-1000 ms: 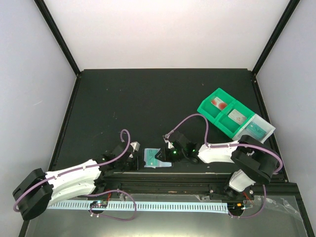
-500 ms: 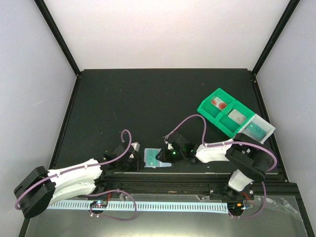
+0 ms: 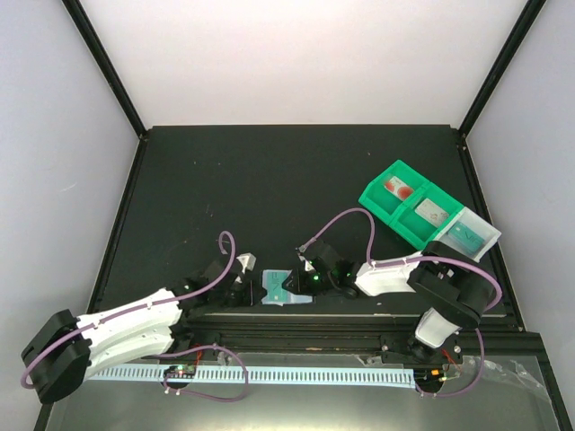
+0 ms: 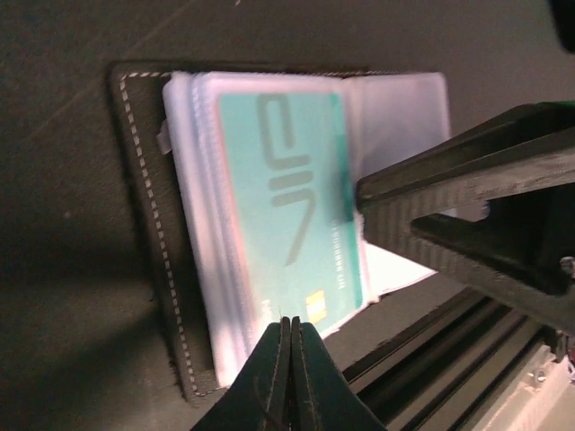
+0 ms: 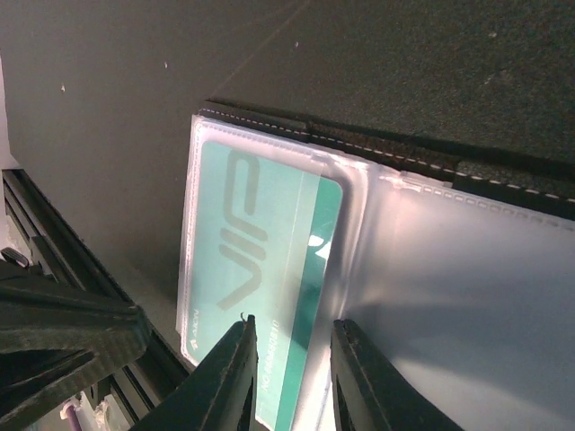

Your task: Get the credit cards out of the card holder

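Note:
The card holder [image 3: 277, 287] lies open at the table's near edge, black outside, clear pockets up. A teal card [image 4: 287, 197] marked VIP sits in its top pocket and also shows in the right wrist view [image 5: 260, 269]. My left gripper [image 4: 289, 321] is shut with nothing seen between its tips, which lie over the card's near edge. My right gripper [image 5: 292, 328] is open, its fingers straddling the card's end above the pocket. In the top view my left gripper [image 3: 244, 289] is left of the holder and my right gripper [image 3: 301, 283] is right of it.
A green tray [image 3: 388, 214] at the right rear holds a white card with red marks [image 3: 399, 189], a pale grey card [image 3: 431, 214] and a teal card [image 3: 467, 235] in its clear end. A black rail [image 3: 359, 319] runs just in front of the holder.
My left arm has edged right, closer to the holder. My right arm has shifted slightly left. The holder has stayed in place.

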### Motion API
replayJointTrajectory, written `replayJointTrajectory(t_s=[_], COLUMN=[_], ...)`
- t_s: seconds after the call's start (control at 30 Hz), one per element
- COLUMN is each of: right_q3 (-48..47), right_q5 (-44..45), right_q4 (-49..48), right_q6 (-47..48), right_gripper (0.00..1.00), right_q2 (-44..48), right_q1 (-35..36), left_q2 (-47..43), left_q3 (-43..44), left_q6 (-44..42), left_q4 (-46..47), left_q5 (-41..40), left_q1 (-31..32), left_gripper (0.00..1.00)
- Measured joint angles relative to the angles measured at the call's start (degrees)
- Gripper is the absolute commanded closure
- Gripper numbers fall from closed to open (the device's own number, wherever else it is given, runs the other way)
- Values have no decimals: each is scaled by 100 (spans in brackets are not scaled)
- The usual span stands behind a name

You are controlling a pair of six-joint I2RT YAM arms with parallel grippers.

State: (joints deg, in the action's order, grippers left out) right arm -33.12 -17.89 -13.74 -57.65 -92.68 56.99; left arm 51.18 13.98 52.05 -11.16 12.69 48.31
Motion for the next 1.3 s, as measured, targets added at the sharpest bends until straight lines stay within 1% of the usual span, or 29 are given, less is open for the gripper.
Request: replayJointTrajectory(t_s=[0.17, 0.47, 0.7, 1.03, 1.13, 1.3], right_q3=[2, 2, 4, 127, 186, 251], right_q5=[33, 46, 37, 35, 37, 13], right_q4=[0, -24, -146, -380, -470, -649], right_q6=[-17, -48, -122, -212, -264, -302], right_gripper=[77, 77, 78, 92, 94, 94], right_q2=[0, -7, -92, -101, -103, -142], right_q1=[0, 0, -2, -2, -2, -4], left_q2=[-42, 531, 684, 702, 702, 693], left_q3=[90, 90, 87, 87, 87, 74], left_q6=[2, -46, -87, -92, -90, -90], left_q4=[61, 98, 186, 205, 205, 212], left_q5=[20, 15, 15, 15, 15, 13], left_q1=[0, 0, 0, 0, 0, 0], left_gripper=[97, 98, 98, 98, 98, 98])
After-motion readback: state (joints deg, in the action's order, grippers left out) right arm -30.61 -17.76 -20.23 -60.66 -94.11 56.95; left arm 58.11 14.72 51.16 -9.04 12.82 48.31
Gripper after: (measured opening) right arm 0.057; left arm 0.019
